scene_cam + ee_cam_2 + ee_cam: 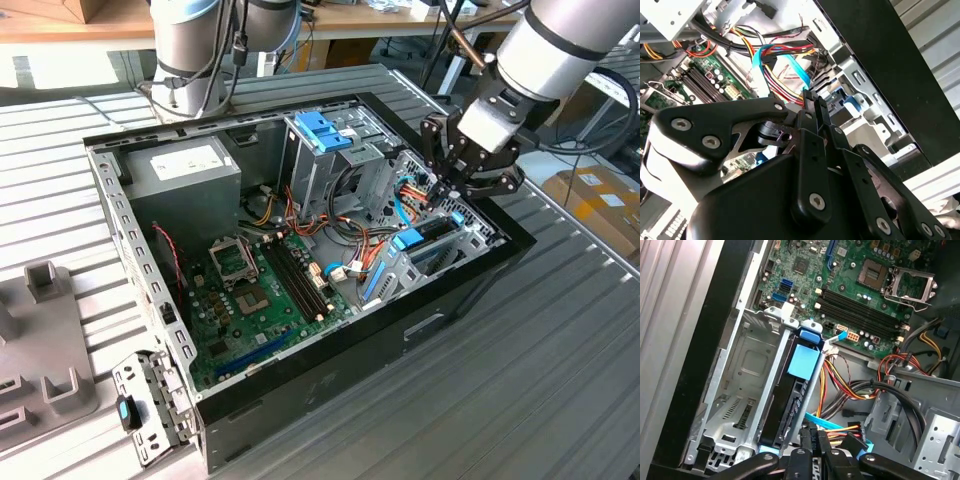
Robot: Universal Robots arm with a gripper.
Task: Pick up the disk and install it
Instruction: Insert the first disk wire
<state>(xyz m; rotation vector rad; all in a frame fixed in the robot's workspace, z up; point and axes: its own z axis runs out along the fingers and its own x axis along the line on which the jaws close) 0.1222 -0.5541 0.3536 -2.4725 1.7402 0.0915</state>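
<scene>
The Universal Robots arm comes in from the upper part of the exterior view's right, its grey-and-white wrist angled down so that the black gripper [447,192] hangs just over the edge of the open computer case [330,370] nearest that side. The pincer is clenched nearly shut. Directly below it sits the disk [786,405], standing on edge in a metal drive bay [737,385] against the case's black wall, with its blue plastic rail [805,361] uppermost; in the exterior view the disk [418,243] shows as a dark slab with a blue cap, just beside the gripper but not clearly touching it. In the second wrist view the gripper [807,97] is close to a pale blue data cable [792,67] and a bundle of red, yellow and orange wires [850,390], which crowd the space next to the bay. Farther in lies the green motherboard [260,295] with its bare processor socket [907,277] and black memory slots [860,307]. A blue plastic handle [322,130] tops the tall drive cage, and a grey power-supply box [185,178] fills the far corner; the print on its white sticker is too small to read. The case rests on a slatted metal table [520,400], with grey fixtures [45,330] toward the exterior view's left and a cardboard box [600,200] off to its right.
</scene>
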